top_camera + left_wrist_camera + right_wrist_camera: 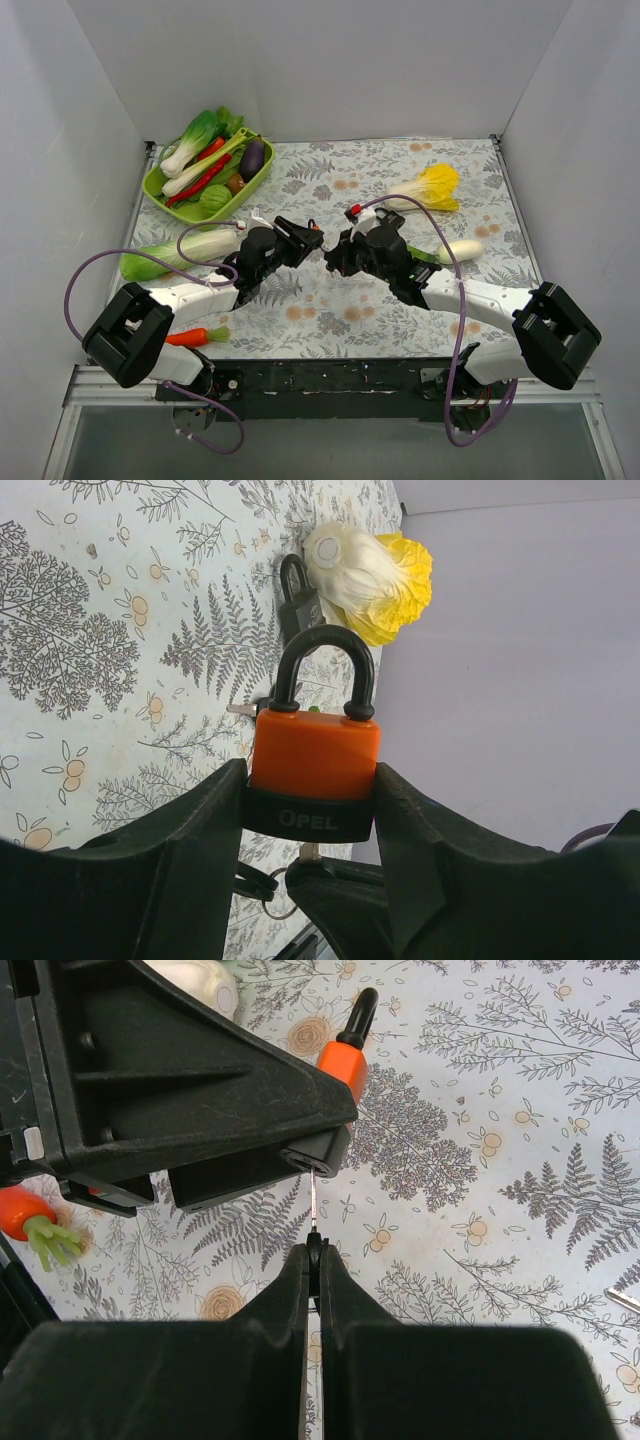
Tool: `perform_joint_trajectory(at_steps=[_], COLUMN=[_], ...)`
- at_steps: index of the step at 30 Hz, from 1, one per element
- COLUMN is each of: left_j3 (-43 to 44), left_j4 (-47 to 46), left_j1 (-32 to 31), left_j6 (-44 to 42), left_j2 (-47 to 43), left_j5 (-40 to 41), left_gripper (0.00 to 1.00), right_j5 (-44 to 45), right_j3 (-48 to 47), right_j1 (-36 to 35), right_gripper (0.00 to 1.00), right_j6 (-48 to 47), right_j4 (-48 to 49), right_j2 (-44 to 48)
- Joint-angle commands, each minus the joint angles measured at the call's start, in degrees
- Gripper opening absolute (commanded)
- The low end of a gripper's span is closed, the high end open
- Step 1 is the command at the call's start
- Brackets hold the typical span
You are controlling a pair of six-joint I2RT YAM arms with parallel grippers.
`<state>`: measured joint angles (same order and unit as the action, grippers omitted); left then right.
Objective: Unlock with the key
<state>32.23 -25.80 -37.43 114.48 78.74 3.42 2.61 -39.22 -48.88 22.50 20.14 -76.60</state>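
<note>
My left claw [310,798] grips the orange padlock [314,752] by its sides, keyhole [303,1159] turned toward my right claw [313,1258], which is pinched shut on the key [313,1200], its tip at that keyhole, ready to go in.

**Padlock** [314,755]: orange body in a smooth, satin cover that looks like plastic; black base band, matt. **Shackle** [325,665]: black, smooth coating with a faint sheen. **Key** [314,1205]: thin blade of bare, bright metal. **Left fingers** [195,860] and **right fingers** [285,1305]: black plastic, matt, finely scuffed. **Surface** [100,630]: matt covering printed with ferns and flowers; cloth or paper cannot be told. **Cabbage** [375,575], at twelve o'clock of the padlock: smooth, slightly glossy plastic.
</note>
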Motion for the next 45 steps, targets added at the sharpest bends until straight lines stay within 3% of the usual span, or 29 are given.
perform_joint_trajectory(at_steps=[1,23,45], left_j3=[0.2,0.38,-0.59], left_j4=[-2.94,-2.5,-3.29], left_j1=[-0.45,-1.59,-2.47], left_j6=[31.16,32.65,34.32], left_j2=[-1.57,-1.66,-1.4], left_j5=[0.18,0.97,0.97], left_gripper=[0.0,0.0,0.0], right_j5=[2.13,11.97,14.88], right_j3=[-2.35,-2.52,-6.48], right_j1=[-0.25,-2.62,-3.5], right_gripper=[0.01,0.01,0.01], right_j6=[-0.7,-3.78,-3.43], right_j4=[3.77,9.13,10.8], right_j2=[0.14,-1.98,-6.1])
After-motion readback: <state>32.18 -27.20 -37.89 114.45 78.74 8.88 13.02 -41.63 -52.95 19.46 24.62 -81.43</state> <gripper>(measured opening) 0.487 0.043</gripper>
